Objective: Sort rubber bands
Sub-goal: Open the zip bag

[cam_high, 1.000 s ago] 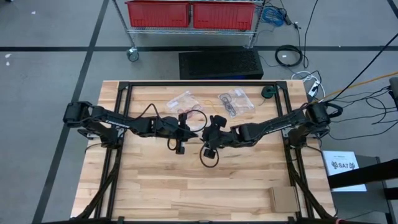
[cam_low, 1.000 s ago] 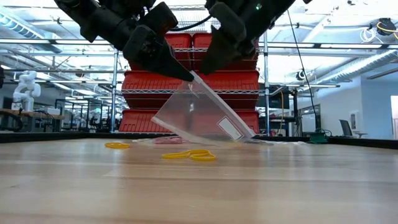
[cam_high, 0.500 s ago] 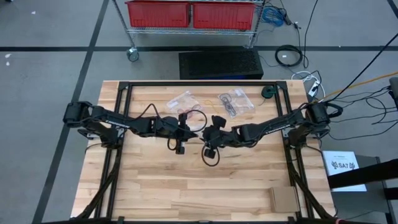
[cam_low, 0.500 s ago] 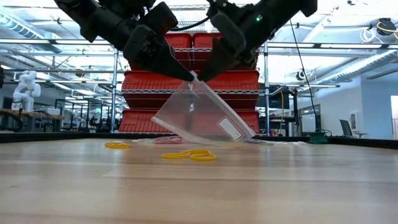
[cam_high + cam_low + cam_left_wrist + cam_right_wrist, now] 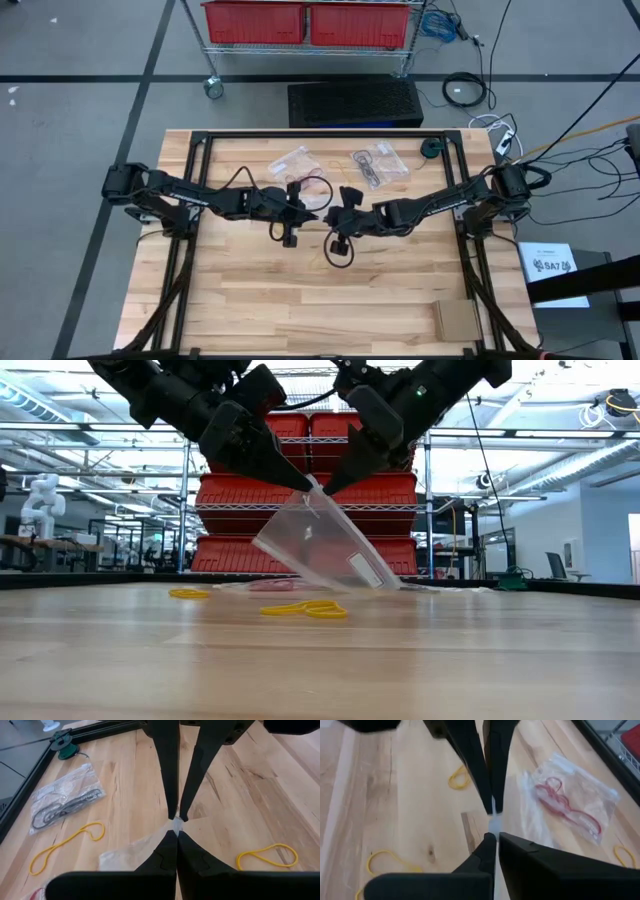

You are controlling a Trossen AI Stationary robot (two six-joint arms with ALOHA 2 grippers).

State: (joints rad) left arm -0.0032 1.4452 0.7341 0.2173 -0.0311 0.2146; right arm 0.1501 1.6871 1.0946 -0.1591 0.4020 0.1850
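Low view: a clear plastic bag point(image 5: 320, 545) is held tilted above the table point(image 5: 320, 660), pinched at its top corner by the left gripper point(image 5: 298, 484) and the right gripper point(image 5: 330, 484), both closed on it. Yellow rubber bands point(image 5: 305, 608) are seen lying on the table near the bag's lower edge. From above, two more bags, one with red bands point(image 5: 290, 160) and one with black bands point(image 5: 378, 165), are seen at about 12 o'clock from the grippers.
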